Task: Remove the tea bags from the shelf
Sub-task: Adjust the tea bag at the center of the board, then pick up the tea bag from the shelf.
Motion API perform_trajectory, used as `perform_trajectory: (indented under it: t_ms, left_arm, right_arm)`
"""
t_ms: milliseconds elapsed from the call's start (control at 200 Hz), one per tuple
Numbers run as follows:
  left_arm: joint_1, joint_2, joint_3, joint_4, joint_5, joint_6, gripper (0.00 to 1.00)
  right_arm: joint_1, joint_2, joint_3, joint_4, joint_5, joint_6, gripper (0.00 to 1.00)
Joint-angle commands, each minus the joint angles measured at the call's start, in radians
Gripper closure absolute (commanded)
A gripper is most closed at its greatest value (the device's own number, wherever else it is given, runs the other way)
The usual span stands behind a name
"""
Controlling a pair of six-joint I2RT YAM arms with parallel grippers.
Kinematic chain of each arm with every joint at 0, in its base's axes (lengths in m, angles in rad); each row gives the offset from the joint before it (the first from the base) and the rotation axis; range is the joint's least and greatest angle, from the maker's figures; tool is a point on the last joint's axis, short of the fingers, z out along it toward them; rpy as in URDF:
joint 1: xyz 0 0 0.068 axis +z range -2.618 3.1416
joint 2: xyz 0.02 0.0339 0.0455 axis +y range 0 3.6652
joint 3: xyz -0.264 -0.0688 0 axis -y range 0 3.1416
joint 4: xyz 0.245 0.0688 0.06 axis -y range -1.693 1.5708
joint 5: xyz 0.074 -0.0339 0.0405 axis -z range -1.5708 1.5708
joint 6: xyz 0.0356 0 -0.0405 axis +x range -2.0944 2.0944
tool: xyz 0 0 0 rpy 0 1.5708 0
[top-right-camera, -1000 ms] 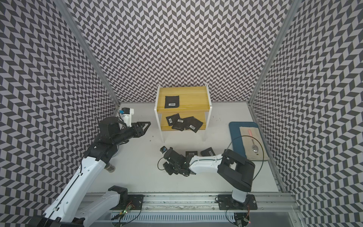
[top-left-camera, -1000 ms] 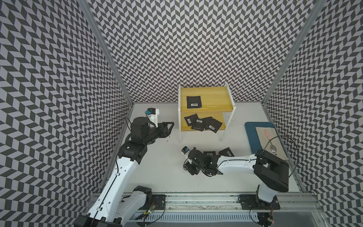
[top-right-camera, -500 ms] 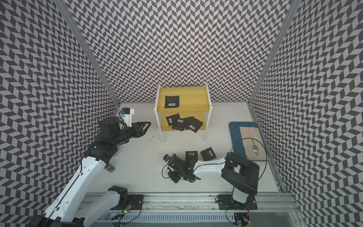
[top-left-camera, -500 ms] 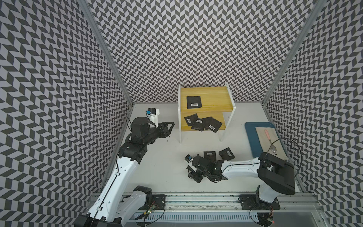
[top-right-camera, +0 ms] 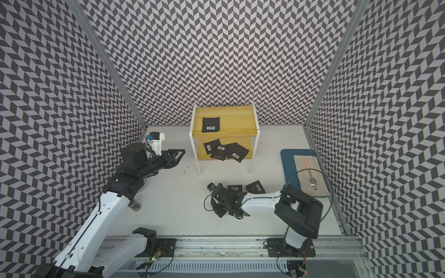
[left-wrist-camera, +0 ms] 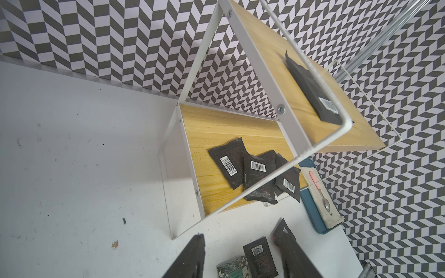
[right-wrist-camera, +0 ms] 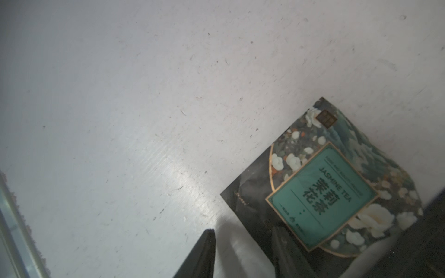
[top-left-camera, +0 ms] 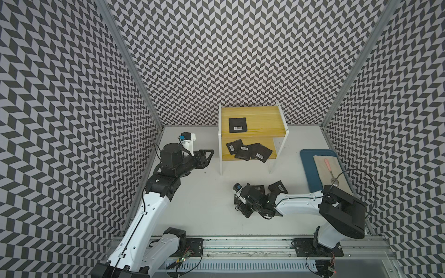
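Right gripper (right-wrist-camera: pixel 243 231) low over table (right-wrist-camera: pixel 120 96), fingers apart; jasmine tea bag (right-wrist-camera: pixel 322 187) lay flat, unclamped, evidently deposited clear of shelf (top-left-camera: pixel 260 118). Left gripper (left-wrist-camera: pixel 242 237), fingers apart, empty, faced tea bags left there (top-left-camera: pixel 248 150).

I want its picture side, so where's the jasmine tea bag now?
The jasmine tea bag lies face up on the table in front of the shelf, at the open right gripper, as the right wrist view shows.
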Motion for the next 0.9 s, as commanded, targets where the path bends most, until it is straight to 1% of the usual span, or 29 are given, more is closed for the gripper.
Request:
perform_trajectory:
  t_ms: [0,95,220,406,556,606,641,741,851,896]
  left_arm:
    - [0.006,-0.003,-0.005,0.017,0.012,0.0,0.47]
    - [0.006,-0.005,-0.003,0.016,0.01,0.0,0.47]
    - [0.006,0.003,0.012,0.017,0.007,-0.001,0.47]
    - [0.006,0.025,0.079,0.029,0.005,-0.013,0.46]
    - [0.006,0.047,0.149,0.057,0.016,-0.029,0.46]
    - [0.006,0.06,0.174,0.066,0.023,-0.034,0.46]
    - [0.006,0.07,0.191,0.069,0.03,-0.036,0.46]
    - [0.0,0.105,0.238,0.077,0.038,-0.037,0.46]
    - [-0.008,0.15,0.286,0.077,0.043,-0.032,0.42]
    - [-0.011,0.17,0.307,0.073,0.045,-0.03,0.42]
  right_arm:
    - [0.002,-0.007,0.006,-0.05,0.016,-0.015,0.58]
    - [0.008,-0.051,0.016,-0.063,0.018,-0.007,0.58]
    - [0.027,-0.164,0.067,-0.125,0.039,0.003,0.56]
    - [0.029,-0.347,0.181,-0.238,0.081,0.011,0.48]
    - [0.027,-0.435,0.29,-0.308,0.124,0.031,0.43]
    - [0.018,-0.457,0.338,-0.33,0.126,0.036,0.37]
    - [0.004,-0.458,0.385,-0.361,0.119,0.042,0.35]
    - [-0.062,-0.418,0.56,-0.472,0.098,0.063,0.35]
    - [-0.169,-0.342,0.769,-0.58,0.049,0.091,0.33]
    - [-0.211,-0.304,0.858,-0.623,0.046,0.108,0.31]
